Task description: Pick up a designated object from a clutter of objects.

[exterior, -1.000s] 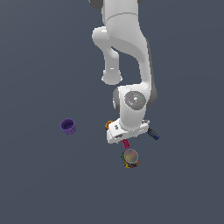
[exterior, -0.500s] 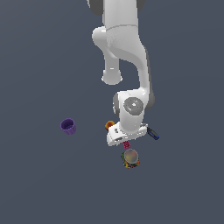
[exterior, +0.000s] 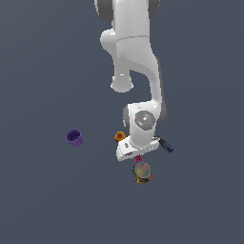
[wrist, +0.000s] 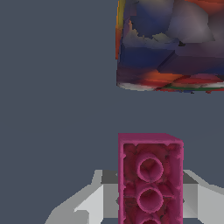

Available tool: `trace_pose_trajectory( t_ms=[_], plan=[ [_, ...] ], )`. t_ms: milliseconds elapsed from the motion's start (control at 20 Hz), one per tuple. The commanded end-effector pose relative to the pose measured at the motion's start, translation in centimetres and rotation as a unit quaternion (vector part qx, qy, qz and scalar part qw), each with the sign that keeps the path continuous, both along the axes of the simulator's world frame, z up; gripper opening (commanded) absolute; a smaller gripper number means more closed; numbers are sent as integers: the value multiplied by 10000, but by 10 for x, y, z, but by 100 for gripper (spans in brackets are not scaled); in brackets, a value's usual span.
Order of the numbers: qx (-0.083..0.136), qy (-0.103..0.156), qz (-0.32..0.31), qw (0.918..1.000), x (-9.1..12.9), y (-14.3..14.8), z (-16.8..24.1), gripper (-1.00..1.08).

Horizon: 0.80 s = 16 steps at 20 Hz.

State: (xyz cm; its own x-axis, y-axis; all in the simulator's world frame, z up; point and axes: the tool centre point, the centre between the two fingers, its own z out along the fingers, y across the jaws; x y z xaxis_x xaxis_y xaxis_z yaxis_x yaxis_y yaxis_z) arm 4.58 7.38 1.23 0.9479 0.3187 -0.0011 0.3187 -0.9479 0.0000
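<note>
The arm stood low over the clutter, at the grasping step. The multicoloured blob lay nearest the camera, the purple cup well apart on the exterior view's left. The pink block sat between the tool's fingers. They were closed on it, touching both sides. Next: keep the grip, then lift straight up.
</note>
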Motion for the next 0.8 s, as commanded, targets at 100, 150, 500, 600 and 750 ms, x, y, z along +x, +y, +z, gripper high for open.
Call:
trace_pose_trajectory(
  t_ms=[100,150,500,600,750],
  plan=[
    [1,-4,2,10000,0,0,0,-100],
    [1,-4,2,10000,0,0,0,-100],
    [0,-3,0,10000,0,-1,2,-100],
    [0,-3,0,10000,-1,-4,6,-100],
    [0,-3,0,10000,-3,-10,14,-100]
  ],
)
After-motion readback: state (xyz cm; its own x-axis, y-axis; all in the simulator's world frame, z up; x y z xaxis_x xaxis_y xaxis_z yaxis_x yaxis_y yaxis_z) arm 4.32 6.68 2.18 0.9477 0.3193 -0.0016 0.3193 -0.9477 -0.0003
